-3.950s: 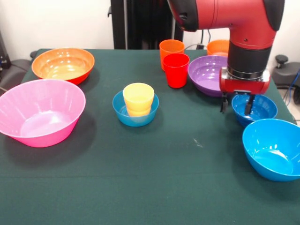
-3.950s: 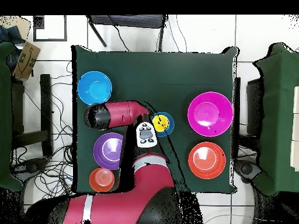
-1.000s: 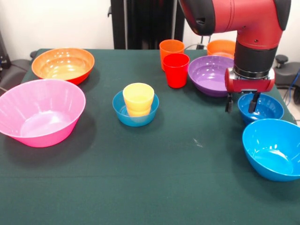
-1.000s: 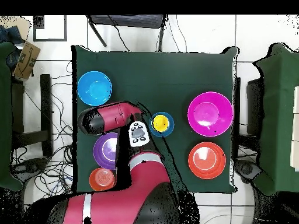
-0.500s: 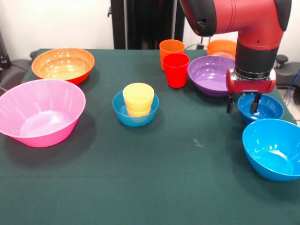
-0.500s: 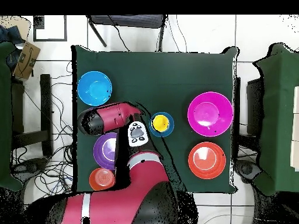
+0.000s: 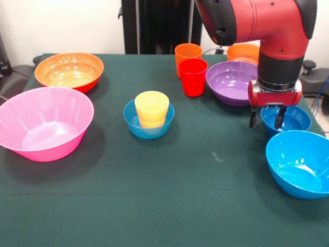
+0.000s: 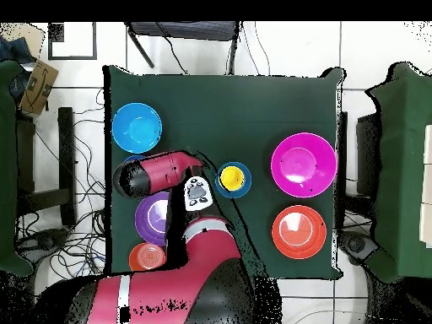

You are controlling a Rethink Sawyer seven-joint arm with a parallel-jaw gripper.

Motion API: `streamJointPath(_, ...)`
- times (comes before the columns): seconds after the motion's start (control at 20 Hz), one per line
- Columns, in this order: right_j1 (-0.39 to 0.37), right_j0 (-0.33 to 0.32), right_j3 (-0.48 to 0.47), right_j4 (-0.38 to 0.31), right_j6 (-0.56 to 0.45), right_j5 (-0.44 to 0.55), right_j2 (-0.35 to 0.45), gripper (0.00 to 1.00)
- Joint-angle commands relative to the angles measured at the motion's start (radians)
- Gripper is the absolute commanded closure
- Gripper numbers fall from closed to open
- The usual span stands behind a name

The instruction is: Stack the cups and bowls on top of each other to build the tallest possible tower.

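Gripper (image 7: 265, 119) pointing straight down, two thin fingers (image 7: 252, 118) spread apart, holding nothing. Right under it, a small blue bowl (image 7: 286, 119), open side up, one finger over its rim and the other just outside. Just in front of that, a bigger blue bowl (image 7: 299, 163). Just behind the gripper, a purple bowl (image 7: 232, 81), then a small orange bowl (image 7: 242, 52). Farther to the side, a red cup (image 7: 194, 76) and an orange cup (image 7: 187, 54), both standing up, touching. Well apart, a yellow cup (image 7: 151, 109) standing in another small blue bowl (image 7: 148, 125). Far off, a pink bowl (image 7: 43, 123) and a big orange bowl (image 7: 69, 70).
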Motion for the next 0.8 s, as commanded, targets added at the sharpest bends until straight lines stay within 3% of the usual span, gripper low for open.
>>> streamJointPath(0.05, 0.048, 0.018, 0.001, -0.081, 0.001, -0.040, 0.002, 0.00)
streamJointPath(0.15, 0.048, 0.020, 0.002, -0.080, 0.003, -0.041, -0.001, 0.00)
streamJointPath(0.2, 0.048, 0.022, 0.005, -0.075, 0.008, -0.040, -0.003, 1.00)
streamJointPath(0.45, 0.043, 0.013, 0.008, -0.064, 0.008, -0.024, 0.002, 1.00)
streamJointPath(0.8, -0.024, 0.020, -0.007, -0.025, 0.033, 0.058, -0.021, 1.00)
